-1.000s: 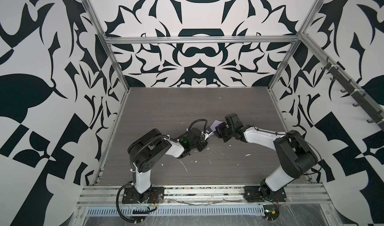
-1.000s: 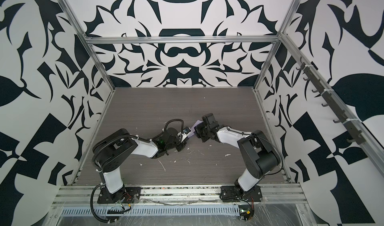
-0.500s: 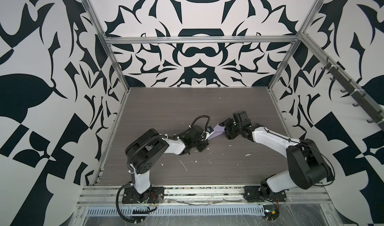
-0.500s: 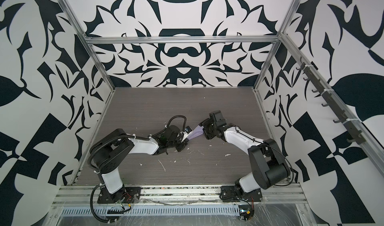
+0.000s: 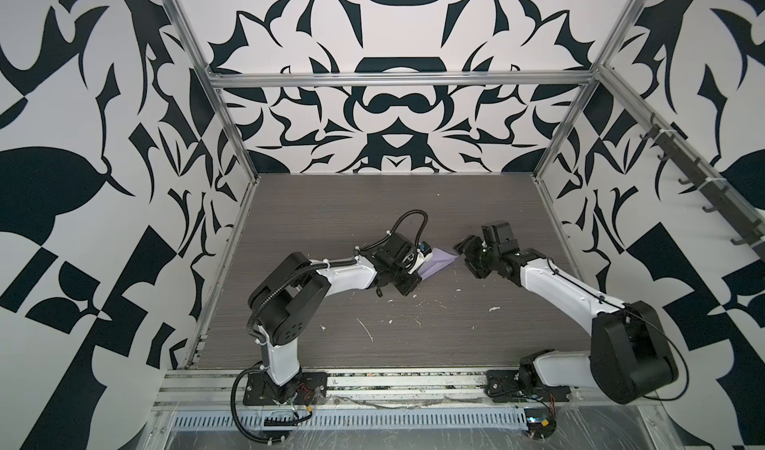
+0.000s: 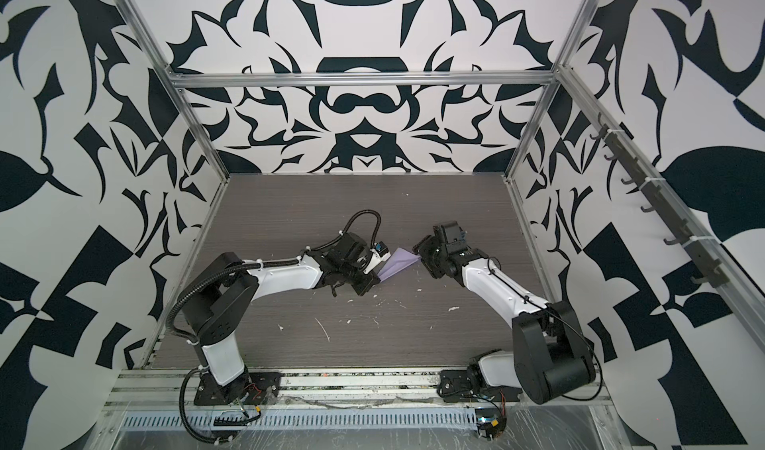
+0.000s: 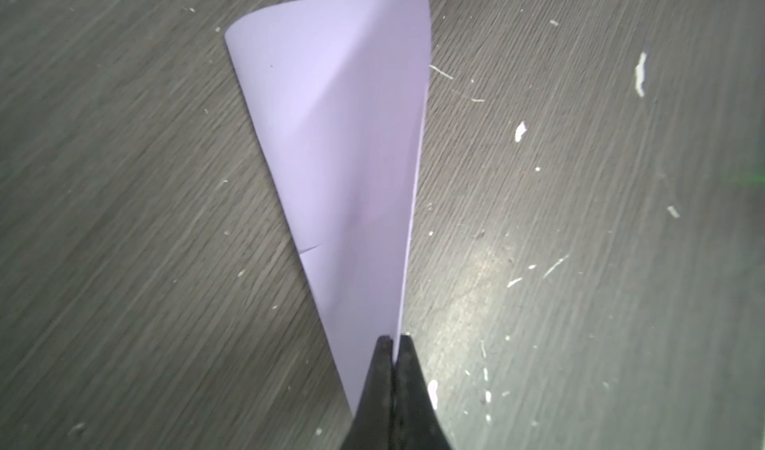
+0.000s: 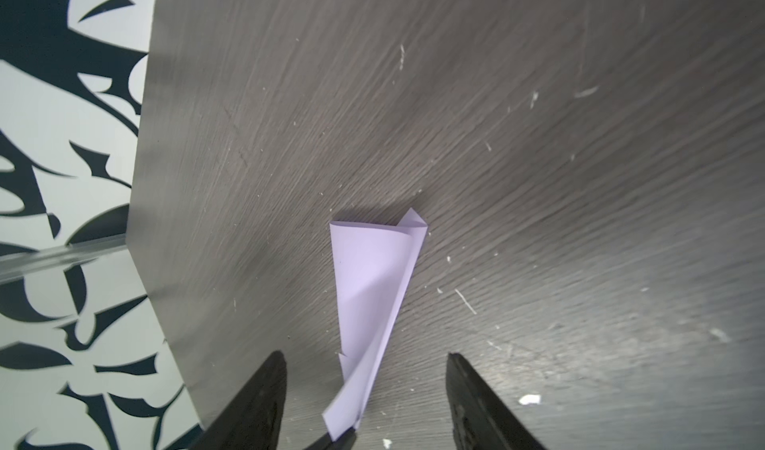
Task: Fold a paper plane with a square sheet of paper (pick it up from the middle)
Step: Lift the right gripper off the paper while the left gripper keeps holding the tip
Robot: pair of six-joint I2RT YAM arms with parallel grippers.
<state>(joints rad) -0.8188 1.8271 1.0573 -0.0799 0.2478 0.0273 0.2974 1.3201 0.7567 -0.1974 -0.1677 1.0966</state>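
One grip only: left gripper (image 7: 393,340) is pinched shut on the paper plane (image 7: 343,137), low over the table (image 5: 372,203) between both arms. Right gripper (image 8: 365,354) gapes, holding nothing (paper lies beyond its jaws). Looks like late-stage folding; next calls for the right to close squarely, without crumpling.

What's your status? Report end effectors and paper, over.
Left end effector shut on folded paper. Right end effector open, not gripping. Only white flecks on table, nothing in the way.
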